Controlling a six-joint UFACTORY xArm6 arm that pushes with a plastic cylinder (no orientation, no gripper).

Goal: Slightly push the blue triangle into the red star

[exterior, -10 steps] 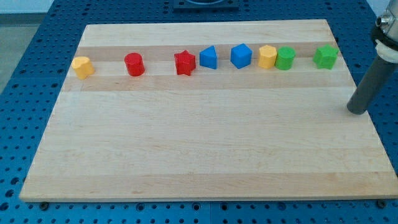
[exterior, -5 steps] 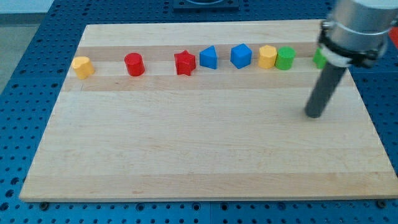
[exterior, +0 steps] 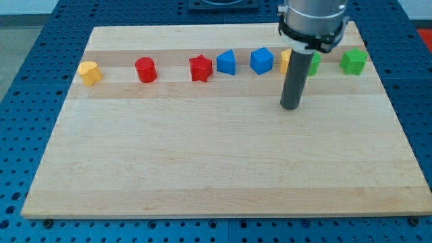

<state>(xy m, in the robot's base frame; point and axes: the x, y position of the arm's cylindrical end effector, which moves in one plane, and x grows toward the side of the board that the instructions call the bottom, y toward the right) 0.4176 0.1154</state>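
The blue triangle [exterior: 227,63] sits in the row of blocks near the view's top, just right of the red star [exterior: 200,68], with a small gap between them. My tip [exterior: 290,106] rests on the board below and well to the right of the blue triangle, touching no block. The rod above it covers part of a yellow block [exterior: 286,59] and a green block [exterior: 314,63].
In the same row: a yellow block [exterior: 89,71] at far left, a red cylinder [exterior: 146,69], a blue cube-like block [exterior: 261,60] right of the triangle, and a green star-like block [exterior: 354,61] at far right. The wooden board [exterior: 223,169] lies on a blue perforated table.
My tip has moved left across the board, from near the right edge to below the yellow and green blocks. No block has moved.
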